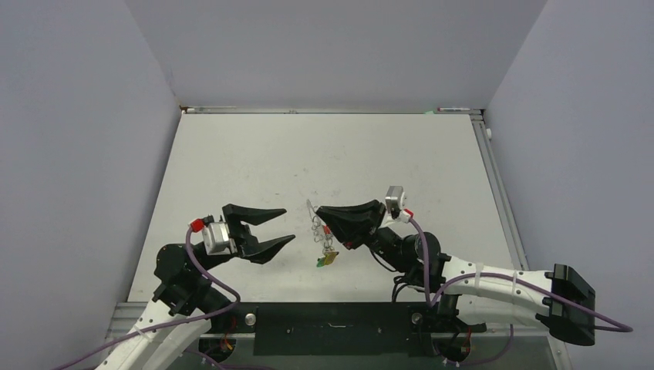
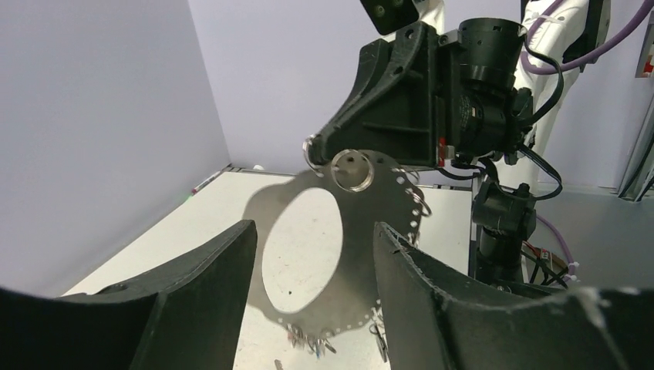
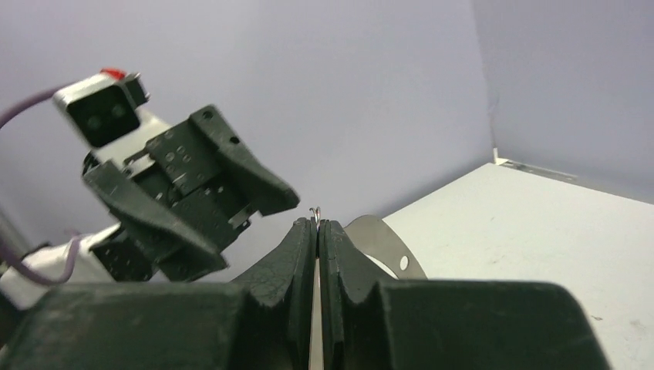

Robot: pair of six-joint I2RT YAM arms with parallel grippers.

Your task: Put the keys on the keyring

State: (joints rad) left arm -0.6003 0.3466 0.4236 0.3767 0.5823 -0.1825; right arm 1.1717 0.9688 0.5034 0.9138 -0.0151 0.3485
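The left pincer [image 1: 289, 223] is wide open, with nothing between its two fingers. It sits high over the white surface [image 1: 308, 154] and points to the right. Just past its tips, across a small gap, hangs the keyring [image 2: 382, 202]. It is a big, thin, grey loop with a wide hole in the middle. From the left wrist its flat face looks right back at the left pincer, but from above it shows only as a thin line. The loop hangs long-ways down, with the keys [image 1: 328, 258] bunched at its bottom end, a green one and a yellow one among them. They dangle over the surface, though I cannot tell if they touch it. On the right, the right pincer [image 3: 318, 225] is closed tight on the top edge of the keyring and holds it up in the air. So the right arm has the loop, and the left one is close and free. I think the left pincer must go right and a bit down to reach the keys
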